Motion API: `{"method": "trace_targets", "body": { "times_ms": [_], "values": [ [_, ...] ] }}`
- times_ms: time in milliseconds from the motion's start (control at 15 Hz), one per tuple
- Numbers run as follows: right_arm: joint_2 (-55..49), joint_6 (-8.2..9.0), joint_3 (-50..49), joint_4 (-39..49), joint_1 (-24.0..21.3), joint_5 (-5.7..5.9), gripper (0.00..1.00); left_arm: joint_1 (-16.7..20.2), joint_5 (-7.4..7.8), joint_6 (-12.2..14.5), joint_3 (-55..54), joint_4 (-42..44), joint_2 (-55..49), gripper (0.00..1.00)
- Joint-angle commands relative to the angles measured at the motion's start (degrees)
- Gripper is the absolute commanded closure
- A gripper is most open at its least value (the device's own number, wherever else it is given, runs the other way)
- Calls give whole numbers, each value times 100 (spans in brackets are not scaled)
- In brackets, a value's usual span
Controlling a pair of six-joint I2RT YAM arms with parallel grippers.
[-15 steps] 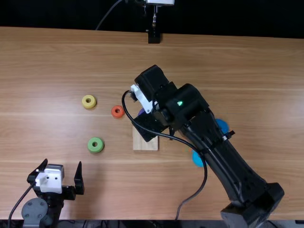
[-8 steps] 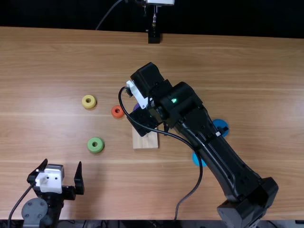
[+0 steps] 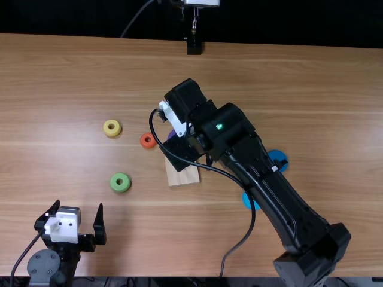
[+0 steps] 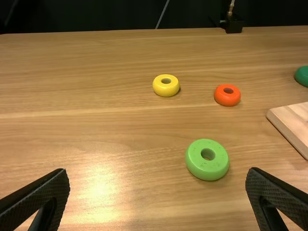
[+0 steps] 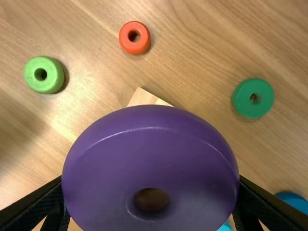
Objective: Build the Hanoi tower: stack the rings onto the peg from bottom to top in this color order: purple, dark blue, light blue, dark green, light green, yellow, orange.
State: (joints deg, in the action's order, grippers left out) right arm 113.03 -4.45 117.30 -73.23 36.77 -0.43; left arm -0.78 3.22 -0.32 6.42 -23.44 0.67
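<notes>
Purple ring (image 5: 149, 159): pinched by its outer rim in the right claw (image 5: 150, 192), hole uncovered, likely so it can thread onto the peg first.
Ring vs claw: directly between the two fingers; a corner of the wooden base (image 3: 181, 174) peeks out past it. Peg hidden, can't judge alignment.
Left claw (image 3: 79, 208): spread, empty, by the counter's (image 3: 72, 78) near left corner.
Green ring (image 3: 120, 182): loose left of base, probably waiting its turn.
Blue rings (image 3: 278, 156): right of base.

Wooden base (image 3: 183, 176) partly hidden
</notes>
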Motion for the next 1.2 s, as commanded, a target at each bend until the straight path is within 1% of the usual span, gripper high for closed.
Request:
{"method": "trace_targets", "body": {
  "times_ms": [0,67,133,200,400,533,733,933,1133],
  "values": [
    [35,-30,-31,-34,84,-21,42,-45,26,-32,-642,-440,-67,0],
    [43,-30,-49,-55,84,-21,33,-45,26,-32,-642,-440,-67,0],
    [43,-30,-49,-55,84,-21,19,-45,36,-32,-642,-440,-67,0],
    [43,-40,-49,-66,84,-21,0,-45,36,-32,-642,-440,-67,0],
    [61,-72,-58,-55,163,-21,0,-45,36,-32,-642,-440,-67,0],
    [61,-40,-49,-34,163,-21,0,-45,36,-32,-642,-440,-67,0],
    [61,-9,57,82,163,22,0,-45,26,-32,-642,-440,-67,0],
    [35,12,65,799,137,11,0,-45,26,-32,-642,-440,-67,0],
    [17,12,48,947,-4,22,0,-45,36,-32,-642,-440,-67,0]
  ]
}}
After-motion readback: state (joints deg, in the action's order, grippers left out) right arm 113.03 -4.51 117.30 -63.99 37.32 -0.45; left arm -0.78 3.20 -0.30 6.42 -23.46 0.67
